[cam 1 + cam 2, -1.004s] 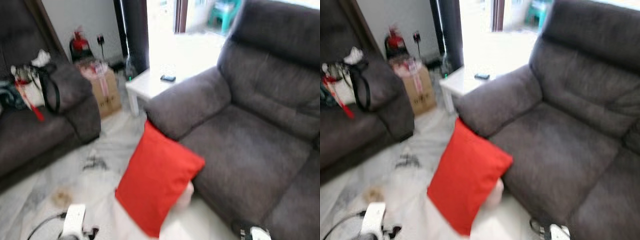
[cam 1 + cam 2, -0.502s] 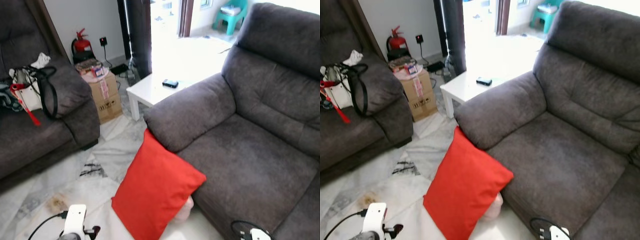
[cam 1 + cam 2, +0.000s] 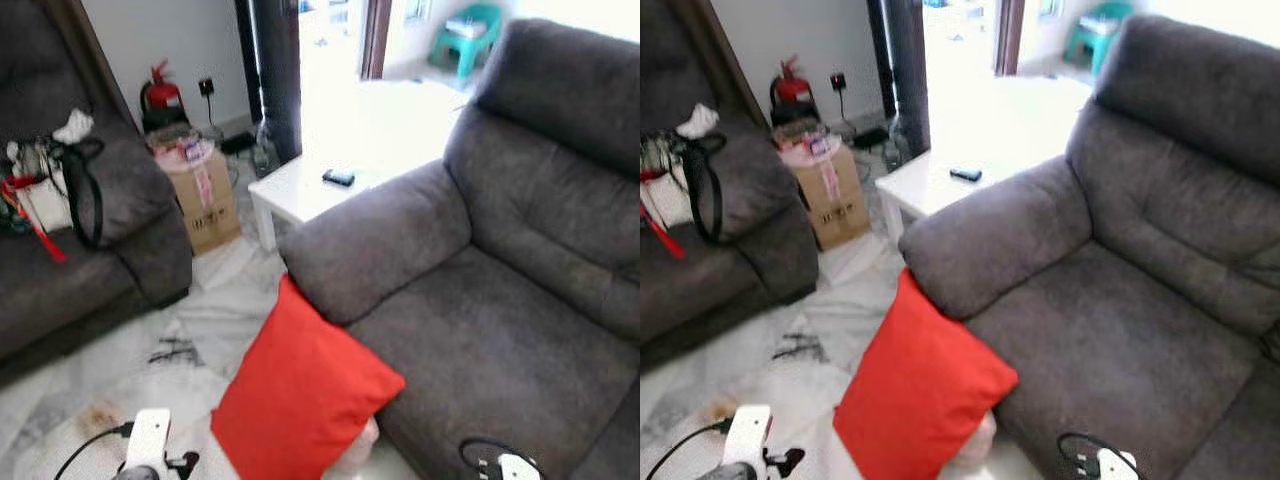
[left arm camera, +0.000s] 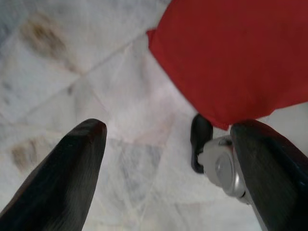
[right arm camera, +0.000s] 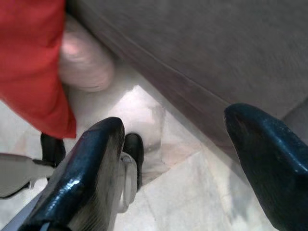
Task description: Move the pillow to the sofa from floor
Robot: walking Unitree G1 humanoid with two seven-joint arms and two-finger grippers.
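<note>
The red pillow (image 3: 300,405) leans on the sofa (image 3: 480,300) at six o'clock; both hands (image 4: 163,159) (image 5: 173,159) hang released, unused.

One red pillow (image 3: 300,400), two grey sofas (image 3: 510,300) (image 3: 70,250), one white table (image 3: 305,190), two cardboard boxes (image 3: 200,195)

Head cam shifted over the last sec, so the whole scene slid down-left in frame; early blur cleared, then partly returned. Red pillow (image 3: 300,402) sat lower in frame, w/ more sofa (image 3: 500,300) seat visible. Nothing itself moved.
</note>
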